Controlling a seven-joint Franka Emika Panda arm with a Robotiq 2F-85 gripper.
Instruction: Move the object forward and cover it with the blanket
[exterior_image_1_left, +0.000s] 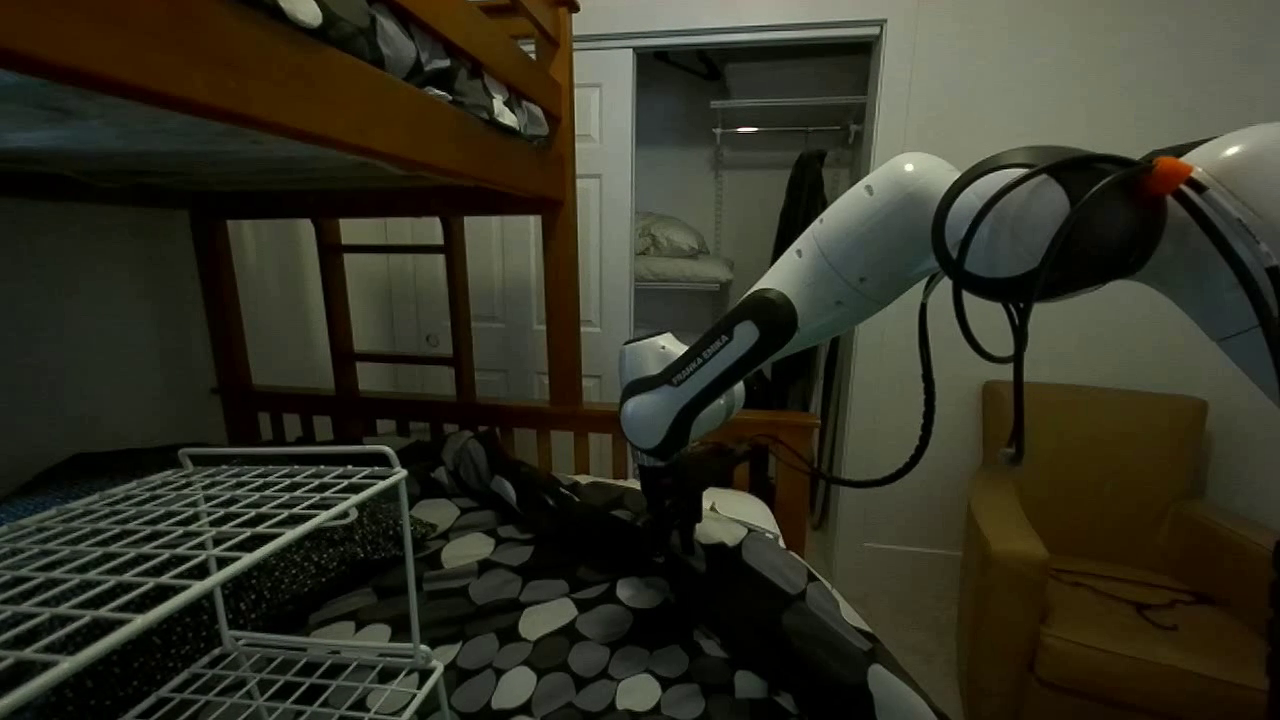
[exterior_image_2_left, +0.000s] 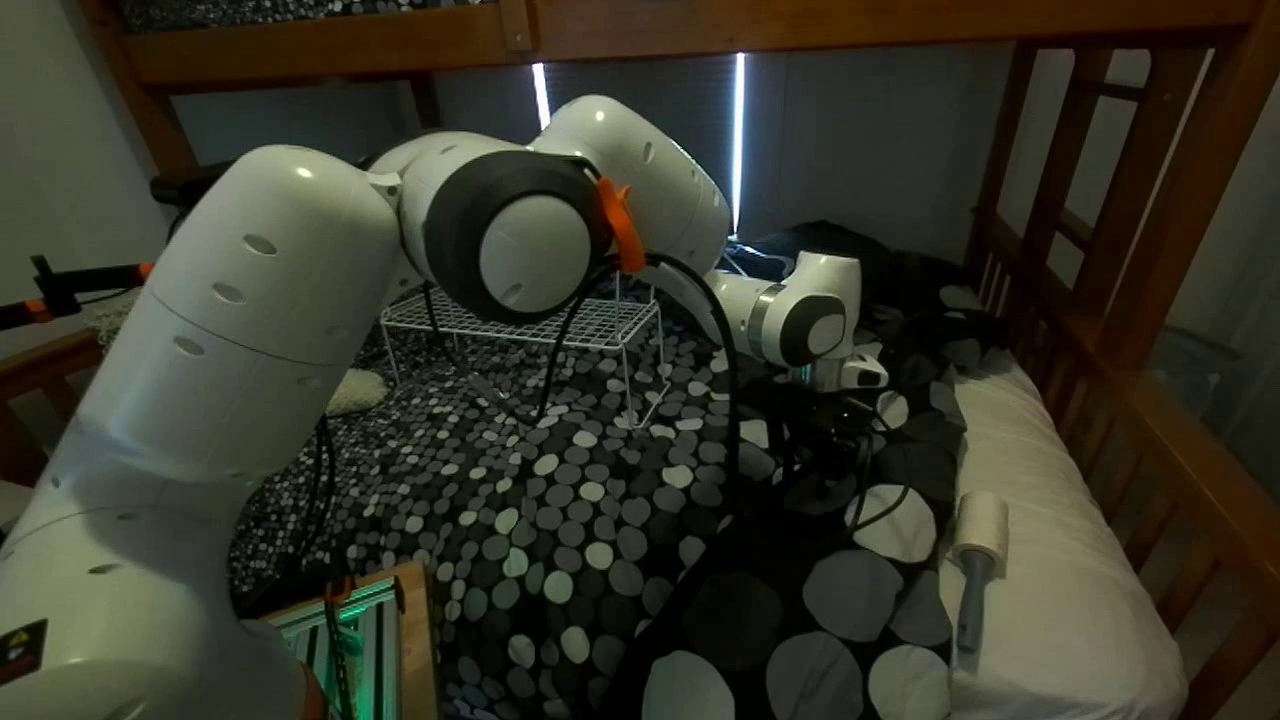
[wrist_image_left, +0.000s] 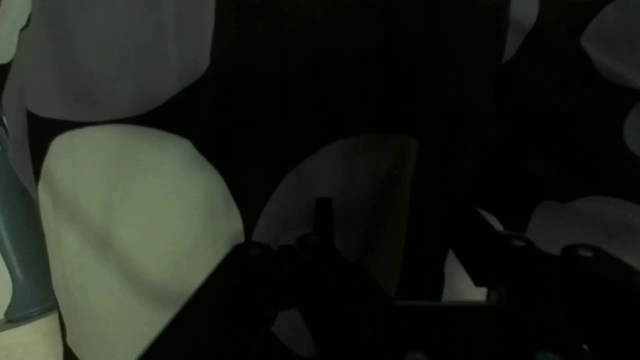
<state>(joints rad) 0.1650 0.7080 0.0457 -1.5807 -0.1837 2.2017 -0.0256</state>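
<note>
A robot arm (exterior_image_1_left: 850, 240) reaches over the lower berth of a wooden bunk bed (exterior_image_1_left: 562, 300), its black gripper (exterior_image_1_left: 672, 530) pointing down at a blanket (exterior_image_2_left: 860, 595), black with white and grey round spots. A lint roller (exterior_image_2_left: 978, 556), with a pale head and grey-blue handle, is probably the object to be covered. In an exterior view it lies on a bare strip of white sheet (exterior_image_2_left: 1075, 610), just beside the blanket's edge, its handle toward six o'clock and the gripper at about its ten o'clock. That open spot likely suits the job: cloth drawn across from the edge could fall over it. The gripper is placed at the cloth near that edge, presumably to grasp and drag it; nothing holds the roller. At ten o'clock from the gripper, a white wire rack (exterior_image_2_left: 600, 318) stands on the bed, seemingly no part of this step. In the wrist view, part of the roller shows from seven to nine o'clock. The gripper's dark fingers merge with the black fabric: they are still spread, closing but not yet pinching a fold; whether they are touching it cannot be told.
</note>
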